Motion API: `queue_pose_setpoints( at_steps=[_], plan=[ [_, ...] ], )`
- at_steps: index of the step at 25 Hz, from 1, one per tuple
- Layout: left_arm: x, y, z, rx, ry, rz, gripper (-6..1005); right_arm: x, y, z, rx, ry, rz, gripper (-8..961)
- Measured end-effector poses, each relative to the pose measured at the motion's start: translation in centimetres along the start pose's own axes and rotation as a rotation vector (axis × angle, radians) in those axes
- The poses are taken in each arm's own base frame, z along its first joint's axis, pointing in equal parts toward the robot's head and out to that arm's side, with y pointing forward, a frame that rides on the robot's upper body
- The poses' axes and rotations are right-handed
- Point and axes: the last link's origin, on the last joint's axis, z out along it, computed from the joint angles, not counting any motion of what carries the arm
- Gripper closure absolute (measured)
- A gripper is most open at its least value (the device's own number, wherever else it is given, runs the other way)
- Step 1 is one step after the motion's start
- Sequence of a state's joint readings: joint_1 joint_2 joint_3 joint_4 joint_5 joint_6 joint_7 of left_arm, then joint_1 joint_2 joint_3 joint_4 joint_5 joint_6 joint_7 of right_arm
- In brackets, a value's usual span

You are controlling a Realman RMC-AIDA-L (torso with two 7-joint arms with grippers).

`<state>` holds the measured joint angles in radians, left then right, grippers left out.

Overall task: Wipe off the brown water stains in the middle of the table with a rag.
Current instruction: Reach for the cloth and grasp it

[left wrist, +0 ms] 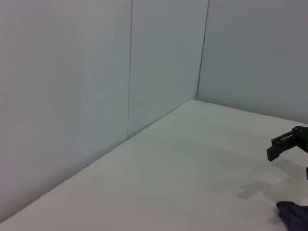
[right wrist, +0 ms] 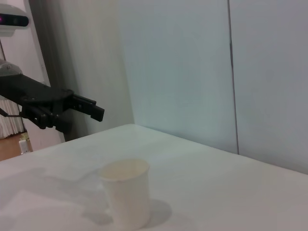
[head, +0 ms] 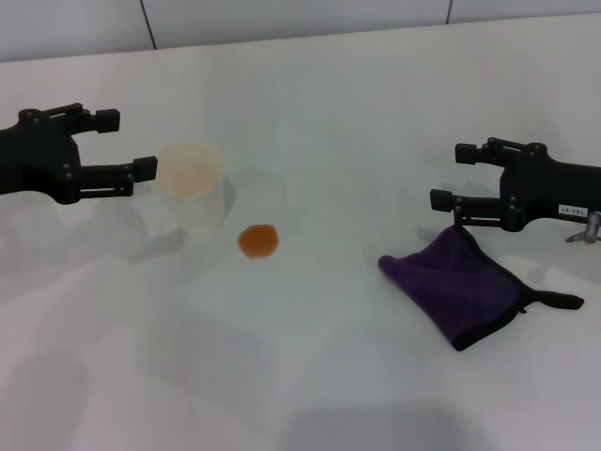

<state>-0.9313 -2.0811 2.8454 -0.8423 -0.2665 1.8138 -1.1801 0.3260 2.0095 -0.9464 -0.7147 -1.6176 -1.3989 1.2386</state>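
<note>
Rag not yet picked up. The dark purple fleecy rag (head: pixel 465 289) lies on the white smooth table (head: pixel 310 376) at 4 o'clock of the round orange-brown stain (head: pixel 258 241), well apart. Right gripper (head: pixel 451 177) is held spread above the rag's 12 o'clock edge; left gripper (head: pixel 122 143) is spread, idle, beside the pale cup (head: pixel 189 180). Next, by judgement: descent and closing on the rag are required.

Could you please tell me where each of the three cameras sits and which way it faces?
Head: high on the robot, looking down at the table; shows left gripper, right gripper, cup, stain, rag.
Left wrist: faces across to the walls; shows the right gripper and a rag corner.
Right wrist: faces the cup and left gripper.
Head and right wrist share the cup.
</note>
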Motion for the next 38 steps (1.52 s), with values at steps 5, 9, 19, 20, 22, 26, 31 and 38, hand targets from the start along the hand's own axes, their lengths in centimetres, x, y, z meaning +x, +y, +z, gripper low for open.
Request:
queue_pose_setpoints(
  at_steps=[5, 9, 19, 20, 22, 26, 31, 38],
  plan=[
    [0.3, 0.0, -0.5, -0.002, -0.022, -0.006, 133, 0.0, 0.0, 0.0, -0.001, 0.000, 0.009, 125],
    [0.4, 0.2, -0.5, -0.023, -0.022, -0.015, 133, 0.0, 0.0, 0.0, -0.002, 0.002, 0.017, 125],
    [0.4, 0.3, -0.4, -0.028, -0.020, -0.015, 133, -0.3, 0.4, 0.4, -0.064, 0.102, 0.017, 125],
    [0.4, 0.3, -0.4, -0.028, -0.020, -0.016, 133, -0.6, 0.4, 0.4, -0.071, 0.121, 0.010, 125],
    [0.3, 0.3, -0.5, -0.025, -0.021, -0.022, 133, -0.8, 0.4, 0.3, -0.082, 0.157, 0.011, 125],
    [0.3, 0.3, -0.5, -0.024, -0.021, -0.031, 133, -1.0, 0.3, 0.1, -0.102, 0.274, 0.014, 125],
    [0.3, 0.3, -0.4, -0.027, -0.019, -0.043, 133, -1.5, 0.1, -0.5, -0.138, 0.366, 0.026, 125],
    [0.6, 0.3, -0.2, -0.031, 0.000, -0.049, 132, -1.9, 0.3, -1.4, -0.186, 0.412, 0.024, 125]
  ],
)
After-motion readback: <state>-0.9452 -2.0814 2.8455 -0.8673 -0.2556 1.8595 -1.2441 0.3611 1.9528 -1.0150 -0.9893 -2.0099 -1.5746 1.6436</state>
